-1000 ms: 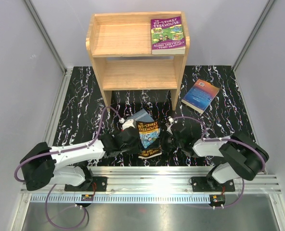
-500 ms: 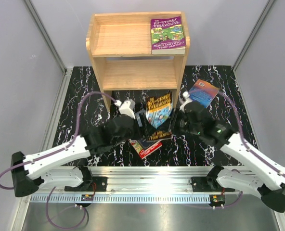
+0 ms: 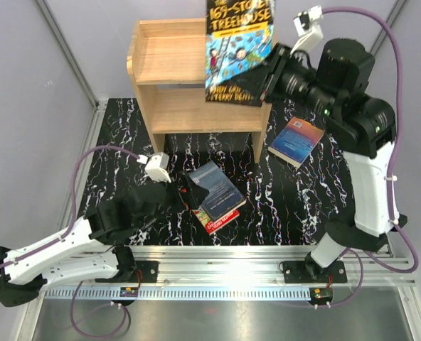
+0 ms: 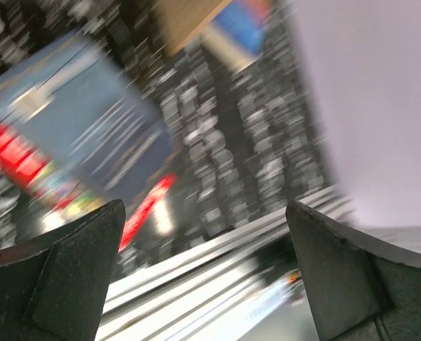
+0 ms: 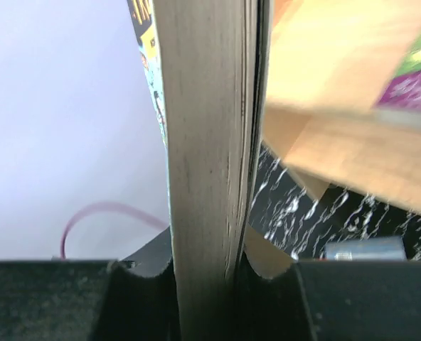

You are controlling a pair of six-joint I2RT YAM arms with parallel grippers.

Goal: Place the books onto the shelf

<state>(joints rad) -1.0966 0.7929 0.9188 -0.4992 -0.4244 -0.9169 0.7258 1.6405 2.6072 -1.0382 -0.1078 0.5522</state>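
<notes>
Near the front edge of the bench [image 3: 331, 206], my left hand [image 3: 184, 190] has just sprung open and holds nothing. It sits beside the blue book [image 3: 214, 186], which lies on a red book [image 3: 223, 218]. Toward the right edge lies the blue-orange book [image 3: 296, 140]. At the far edge, my right hand [image 3: 267, 77], clenched on the yellow-black book [image 3: 237, 50], has lifted it above the shelf [image 3: 168, 64], whose top carries a purple book [image 5: 417, 78]. Setting it down looks next.
</notes>
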